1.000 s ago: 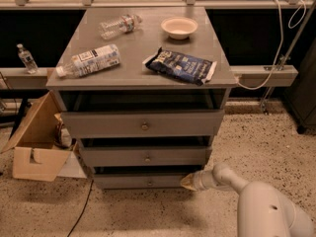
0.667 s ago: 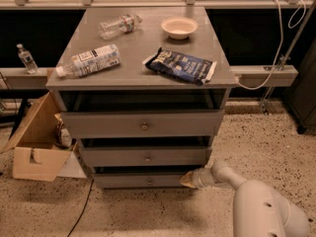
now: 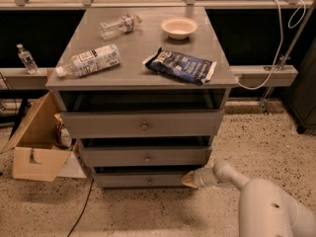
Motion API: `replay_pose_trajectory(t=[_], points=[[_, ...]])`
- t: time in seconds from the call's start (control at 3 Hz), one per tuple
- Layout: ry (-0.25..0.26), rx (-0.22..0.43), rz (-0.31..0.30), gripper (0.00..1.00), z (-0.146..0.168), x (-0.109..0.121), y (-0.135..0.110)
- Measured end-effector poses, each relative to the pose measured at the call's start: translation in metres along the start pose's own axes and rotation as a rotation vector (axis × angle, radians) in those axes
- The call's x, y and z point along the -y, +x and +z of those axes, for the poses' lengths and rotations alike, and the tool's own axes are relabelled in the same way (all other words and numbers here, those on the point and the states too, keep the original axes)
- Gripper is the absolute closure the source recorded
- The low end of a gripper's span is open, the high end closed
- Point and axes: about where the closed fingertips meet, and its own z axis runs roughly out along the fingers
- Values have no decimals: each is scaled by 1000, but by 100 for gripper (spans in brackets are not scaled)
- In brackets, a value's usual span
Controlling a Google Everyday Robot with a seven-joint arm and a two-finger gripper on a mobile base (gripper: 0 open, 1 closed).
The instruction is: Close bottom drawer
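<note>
The gripper (image 3: 190, 178) touches the right end of the bottom drawer (image 3: 143, 180); I can't see how wide its grip is

White arm (image 3: 269, 204) reaching in from lower right, stretched leftward, low and nearly level. Tan tool (image 3: 192, 178) at its tip, pointing left, low in view, slightly right of centre.

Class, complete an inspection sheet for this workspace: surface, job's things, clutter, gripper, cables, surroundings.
Surface: grey cabinet top, flat.
Job's things: grey bottom drawer, small round knob, dark gap above its front.
Clutter: clear plastic bottle, white-labelled bottle lying down, beige bowl, dark blue snack bag.
Gripper: pale gripper at the bottom drawer's right front end.
Cables: white cable at right; dark cable on floor.
Surroundings: open cardboard box at left, speckled floor.
</note>
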Motion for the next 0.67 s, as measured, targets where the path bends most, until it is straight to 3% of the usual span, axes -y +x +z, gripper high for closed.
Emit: replay_pose_trajectory(t=[0.67], points=[[-104,34,-46,100,-78,-45,2]])
